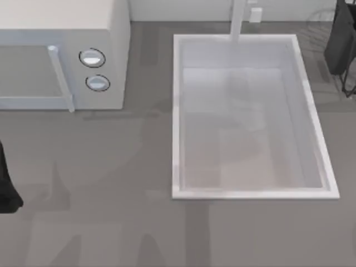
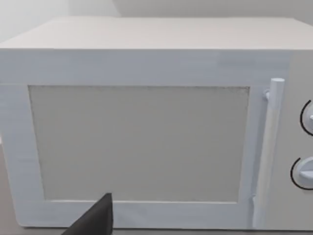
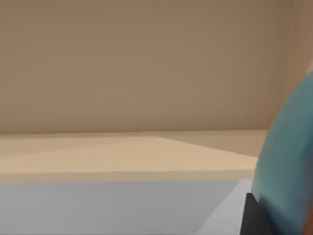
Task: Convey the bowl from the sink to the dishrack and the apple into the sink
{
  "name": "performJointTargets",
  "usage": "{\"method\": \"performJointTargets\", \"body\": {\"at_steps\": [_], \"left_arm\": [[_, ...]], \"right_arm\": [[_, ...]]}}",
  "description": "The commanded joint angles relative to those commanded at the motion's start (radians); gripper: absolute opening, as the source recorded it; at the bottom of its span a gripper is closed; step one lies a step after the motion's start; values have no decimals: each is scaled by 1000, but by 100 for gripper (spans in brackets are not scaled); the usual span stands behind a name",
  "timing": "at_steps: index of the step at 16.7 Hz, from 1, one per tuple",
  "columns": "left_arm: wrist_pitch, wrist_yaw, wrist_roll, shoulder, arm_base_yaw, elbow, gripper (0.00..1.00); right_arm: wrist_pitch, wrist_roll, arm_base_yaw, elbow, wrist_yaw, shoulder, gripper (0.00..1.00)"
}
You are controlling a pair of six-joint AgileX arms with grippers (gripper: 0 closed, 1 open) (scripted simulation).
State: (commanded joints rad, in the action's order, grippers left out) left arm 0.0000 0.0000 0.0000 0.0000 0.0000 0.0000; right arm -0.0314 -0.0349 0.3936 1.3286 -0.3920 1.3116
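The white sink [image 1: 250, 194] lies right of centre in the top view, its basin bare, with the faucet post [image 1: 238, 19] at its far rim. Thin dark wires of the dishrack [image 1: 349, 89] show at the far right edge. My right arm [image 1: 340, 39] is out of the top view. In the right wrist view the curved blue side of the bowl [image 3: 288, 156] sits right against a dark fingertip [image 3: 253, 218], so my right gripper is shut on it. The apple is out of view. My left arm [image 1: 6, 186] is parked at the left edge.
A white microwave [image 1: 61, 22] with two round knobs [image 1: 92, 58] stands at the far left, and the left wrist view faces its closed door [image 2: 142, 142] and handle [image 2: 271, 147]. Grey countertop [image 1: 111, 183] stretches between microwave and sink.
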Motion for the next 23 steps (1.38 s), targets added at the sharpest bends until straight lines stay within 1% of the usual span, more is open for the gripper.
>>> {"method": "performJointTargets", "body": {"at_steps": [2,7,10,13,20,23], "left_arm": [[0,0,0,0,0,0,100],[0,0,0,0,0,0,100],[0,0,0,0,0,0,100],[0,0,0,0,0,0,100],[0,0,0,0,0,0,100],[0,0,0,0,0,0,100]], "right_arm": [[24,18,25,-5,-5,-3,0],[23,17,21,-4,-1,4,0],[90,15,10,-29,4,55,0],[245,13,-7,-86,22,157,0],[718,18,-64,-280,89,414,0],[832,19,-82,-337,110,473,0]]}}
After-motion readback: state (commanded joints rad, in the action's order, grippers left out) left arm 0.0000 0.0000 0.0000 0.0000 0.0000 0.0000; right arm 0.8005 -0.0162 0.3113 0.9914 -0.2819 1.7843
